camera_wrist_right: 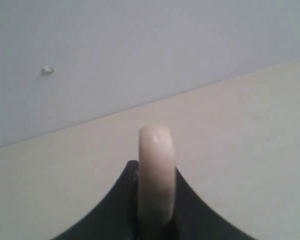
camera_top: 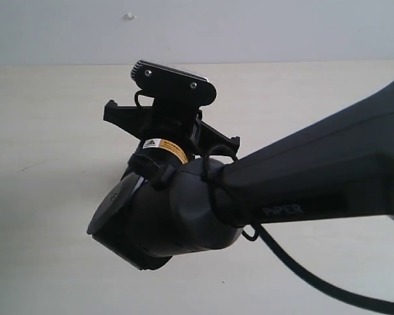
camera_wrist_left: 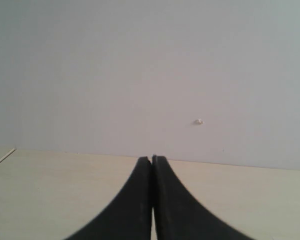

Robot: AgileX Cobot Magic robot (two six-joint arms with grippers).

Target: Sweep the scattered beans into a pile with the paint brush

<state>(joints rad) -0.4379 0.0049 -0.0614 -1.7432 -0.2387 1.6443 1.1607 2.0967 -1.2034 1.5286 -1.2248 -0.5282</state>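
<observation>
Exterior view shows one black arm (camera_top: 315,170) that enters from the right side and reaches toward the middle. Its thick rounded wrist joint (camera_top: 164,216) is turned to the camera, with a small yellow warning label (camera_top: 165,148) just above it and the word PIPER printed on the link. Above the label sits a flat black block with two screws (camera_top: 174,77), and a black cable (camera_top: 302,272) runs from the arm down to the lower right corner. Behind the arm lies the pale cream desk (camera_top: 52,131), and behind the desk a grey-white wall (camera_top: 262,26) with one tiny white mark (camera_top: 130,16). The arm covers a big part of the desk, and the fingers of this arm cannot be seen from this side. Right wrist view shows them: the right gripper (camera_wrist_right: 155,170) has its two black fingers (camera_wrist_right: 195,210) clamped on the paint brush (camera_wrist_right: 155,150) — only the cream handle shows, edge-on, with its rounded end standing out past the fingertips. It points toward the line where the desk meets the wall. The bristles and the ferrule are out of sight. Left wrist view shows the left gripper (camera_wrist_left: 152,164) with its fingers (camera_wrist_left: 132,205) pressed together, tip against tip, above the desk and pointing at the same wall.
</observation>
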